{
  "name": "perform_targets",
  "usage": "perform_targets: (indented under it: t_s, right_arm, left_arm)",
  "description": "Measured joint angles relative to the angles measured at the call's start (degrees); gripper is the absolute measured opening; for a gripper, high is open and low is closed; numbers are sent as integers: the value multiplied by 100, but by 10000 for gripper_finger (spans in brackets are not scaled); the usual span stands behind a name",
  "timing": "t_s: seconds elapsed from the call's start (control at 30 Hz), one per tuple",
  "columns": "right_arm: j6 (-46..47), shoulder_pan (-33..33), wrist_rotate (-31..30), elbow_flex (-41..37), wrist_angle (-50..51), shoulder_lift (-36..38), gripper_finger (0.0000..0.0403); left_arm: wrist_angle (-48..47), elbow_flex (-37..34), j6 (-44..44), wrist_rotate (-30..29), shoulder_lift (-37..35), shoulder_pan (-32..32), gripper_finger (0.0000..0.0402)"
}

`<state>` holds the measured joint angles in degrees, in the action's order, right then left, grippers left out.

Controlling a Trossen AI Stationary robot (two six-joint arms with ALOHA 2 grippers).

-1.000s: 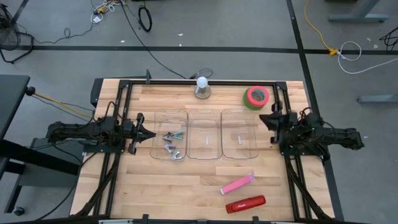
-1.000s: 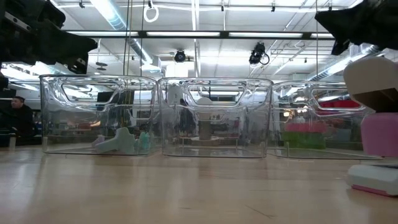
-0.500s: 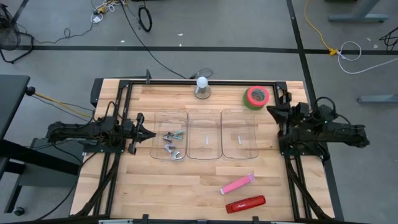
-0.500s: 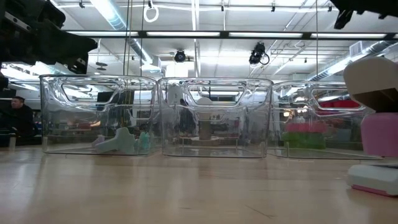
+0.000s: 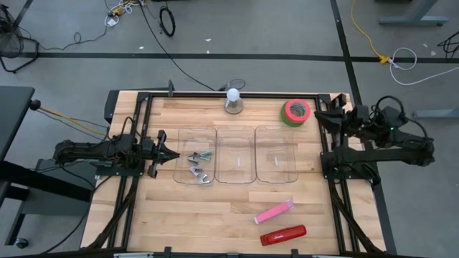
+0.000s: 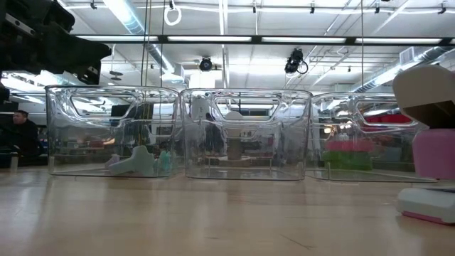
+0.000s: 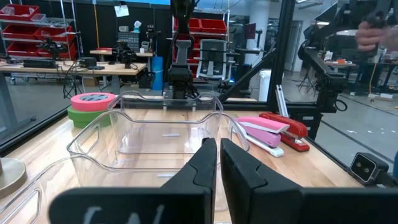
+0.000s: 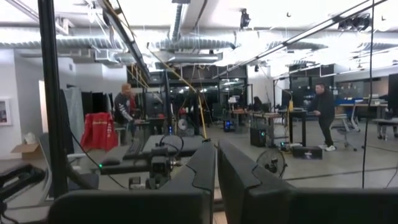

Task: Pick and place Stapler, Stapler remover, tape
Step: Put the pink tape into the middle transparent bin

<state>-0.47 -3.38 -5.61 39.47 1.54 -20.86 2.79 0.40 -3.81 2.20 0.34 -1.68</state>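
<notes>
Green tape (image 5: pixel 295 112) w/ pink roll on top sits flat at the surface's (image 5: pixel 215 208) far right corner, just beside the right hand (image 5: pixel 324 116), fingers pressed nearly together. Left hand (image 5: pixel 169 155) waits by the left bin (image 5: pixel 196 165), also nearly shut. Likely step: reaching for tape. Next: spread fingers, drop over the rim, carry to a bin.

In your low view the pink stapler (image 6: pixel 434 160) is cut off by the right edge, and the tape (image 6: pixel 348 154) shows only blurred through the right bin's (image 6: pixel 355 135) clear wall. The removers (image 5: pixel 199 165) in the left bin (image 5: pixel 195 140) are small from above but can be counted. Your right wrist view sees only the room, nothing on the counter (image 5: pixel 215 208).
</notes>
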Motion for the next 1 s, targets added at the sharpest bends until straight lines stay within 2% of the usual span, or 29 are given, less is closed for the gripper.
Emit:
perform_targets:
  t_s: [0.4,1.0]
  right_arm:
    - [0,-1,0,684,24,-574,22]
    - [-97,0,0,729,33,-966,22]
  left_arm:
    - [0,-2,2,0,0,-1,25]
    - [0,-1,2,0,0,0,25]
